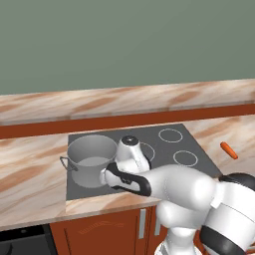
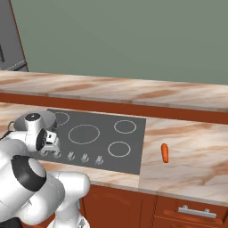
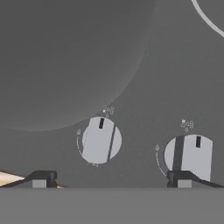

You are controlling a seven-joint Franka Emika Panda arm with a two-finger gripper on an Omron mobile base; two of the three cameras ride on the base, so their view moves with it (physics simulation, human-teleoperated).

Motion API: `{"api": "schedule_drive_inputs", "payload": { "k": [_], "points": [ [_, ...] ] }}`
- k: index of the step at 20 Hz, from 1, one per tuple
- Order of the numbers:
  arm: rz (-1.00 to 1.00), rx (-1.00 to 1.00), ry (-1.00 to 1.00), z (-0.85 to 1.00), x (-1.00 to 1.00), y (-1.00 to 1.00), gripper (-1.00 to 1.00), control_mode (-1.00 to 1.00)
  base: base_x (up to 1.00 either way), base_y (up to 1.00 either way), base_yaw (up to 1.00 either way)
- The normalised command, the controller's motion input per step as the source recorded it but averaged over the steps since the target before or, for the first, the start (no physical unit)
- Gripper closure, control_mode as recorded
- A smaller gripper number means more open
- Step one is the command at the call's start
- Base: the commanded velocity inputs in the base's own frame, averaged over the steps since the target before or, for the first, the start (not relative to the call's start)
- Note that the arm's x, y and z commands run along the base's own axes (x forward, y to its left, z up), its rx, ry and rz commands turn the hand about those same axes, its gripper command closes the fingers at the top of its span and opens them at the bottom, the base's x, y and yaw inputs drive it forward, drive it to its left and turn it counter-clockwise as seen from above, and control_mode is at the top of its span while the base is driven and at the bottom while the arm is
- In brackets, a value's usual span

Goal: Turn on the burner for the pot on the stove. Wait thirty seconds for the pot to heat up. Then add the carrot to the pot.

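While the gripper (image 3: 111,179) hovers with fingers spread and empty above the leftmost knob (image 3: 99,140) | step: burner not yet switched on | next: descend, straddle that knob, close, rotate | pot (image 1: 92,159) stands on stove (image 1: 199,162) just beyond | carrot (image 2: 165,152) lies on counter (image 2: 191,156), well apart

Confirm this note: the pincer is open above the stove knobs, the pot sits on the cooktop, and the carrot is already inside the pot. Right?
Not quite. The carrot lies on the counter right of the stove, as the right base view shows. The rest holds: the pincer is open above the knobs, and the pot sits on the cooktop.
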Motion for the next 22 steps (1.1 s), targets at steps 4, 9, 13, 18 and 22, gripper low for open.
{"api": "schedule_drive_inputs", "payload": {
  "k": [4,9,13,18,22],
  "points": [
    [0.00,0.00,0.00,-0.08,0.00,0.07,-1.00,-1.00,0.00,0.00,0.00],
    [0.00,0.00,0.00,-0.19,0.00,0.08,-1.00,-1.00,0.00,0.00,0.00],
    [0.00,0.00,0.00,-0.10,0.01,0.04,-1.00,-1.00,0.00,0.00,0.00],
    [0.00,0.00,0.00,0.00,0.06,0.01,-1.00,-1.00,0.00,0.00,0.00],
    [0.00,0.00,0.00,0.00,0.12,0.00,-1.00,-1.00,0.00,0.00,0.00]
  ]
}}
